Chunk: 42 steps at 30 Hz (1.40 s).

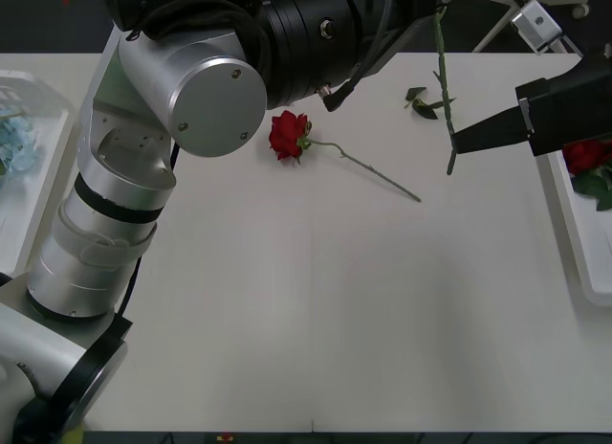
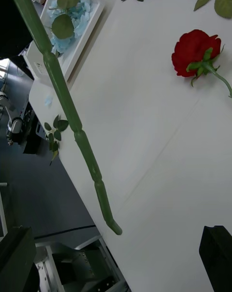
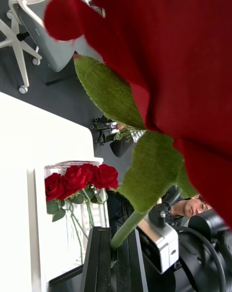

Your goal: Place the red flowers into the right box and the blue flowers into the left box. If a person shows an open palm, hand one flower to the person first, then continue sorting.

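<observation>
Silver and bulky, the left arm (image 1: 143, 176) rises over the white table (image 1: 316, 310) on the robot's-left side of the lying rose (image 1: 287, 135) and reaches away beyond it. The left gripper (image 3: 112, 236) has its black fingers (image 3: 104, 263) pressed together on the green stem of the held rose (image 3: 183, 55), whose deep-red bloom and leaves crowd right up against that wrist's camera. In the front view this stem (image 1: 443, 90) hangs nearly upright above the table, to the right of the lying rose, its cut end down. The right gripper (image 1: 464, 141) comes in from farther right and sits just beside that lower end; whether it touches the stem I cannot tell. Its jaws stand wide apart and empty, the two fingers at the corners of its wrist view, the stem's end (image 2: 108, 219) hanging between and ahead of them. The left box (image 1: 24, 205) lies far left of the lying rose and holds the blue flowers (image 1: 14, 143). The right box (image 1: 583, 243) lies far right of it, with other red flowers (image 1: 585, 155) inside. The lying rose rests on its side, bloom toward the left box, stem trailing toward the right box. A small leaf sprig (image 1: 421, 104) lies between it and the hanging stem.
</observation>
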Tool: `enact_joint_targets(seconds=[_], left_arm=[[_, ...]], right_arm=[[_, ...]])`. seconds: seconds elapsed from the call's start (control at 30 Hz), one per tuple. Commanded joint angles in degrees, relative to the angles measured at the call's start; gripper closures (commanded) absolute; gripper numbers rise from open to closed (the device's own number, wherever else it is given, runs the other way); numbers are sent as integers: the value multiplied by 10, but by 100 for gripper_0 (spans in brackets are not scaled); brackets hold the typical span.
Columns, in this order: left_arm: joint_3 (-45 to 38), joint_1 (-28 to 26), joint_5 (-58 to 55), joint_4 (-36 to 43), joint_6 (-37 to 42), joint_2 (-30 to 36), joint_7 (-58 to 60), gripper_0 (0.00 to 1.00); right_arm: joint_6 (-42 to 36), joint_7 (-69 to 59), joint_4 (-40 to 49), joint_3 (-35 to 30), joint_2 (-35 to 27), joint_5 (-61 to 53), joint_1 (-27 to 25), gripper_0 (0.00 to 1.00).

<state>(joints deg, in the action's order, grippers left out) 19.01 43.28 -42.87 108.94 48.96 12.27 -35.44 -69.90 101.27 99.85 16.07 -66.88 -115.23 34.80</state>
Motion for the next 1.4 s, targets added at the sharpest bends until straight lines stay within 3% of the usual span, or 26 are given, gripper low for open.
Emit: enact_joint_targets(seconds=[0.03, 0.3, 0.37, 0.47, 0.53, 0.6, 1.4], left_arm=[[8, 1, 4, 19, -9, -13, 27, 100], [8, 1, 4, 19, -9, -13, 27, 100], [8, 1, 4, 19, -9, -13, 27, 100], [8, 1, 4, 19, -9, -13, 27, 100], [8, 1, 4, 19, -9, -13, 27, 100], [8, 1, 4, 19, -9, -13, 27, 100], [8, 1, 4, 19, -9, -13, 27, 100]], right_arm=[[29, -27, 23, 6, 31, 23, 4, 0], [105, -31, 32, 70, 40, 24, 23, 3], [113, -33, 32, 77, 42, 24, 26, 18], [116, -36, 32, 78, 44, 24, 30, 64], [116, -41, 32, 78, 47, 24, 31, 86], [117, -43, 32, 78, 47, 23, 33, 98], [114, -52, 32, 78, 38, 26, 37, 100]])
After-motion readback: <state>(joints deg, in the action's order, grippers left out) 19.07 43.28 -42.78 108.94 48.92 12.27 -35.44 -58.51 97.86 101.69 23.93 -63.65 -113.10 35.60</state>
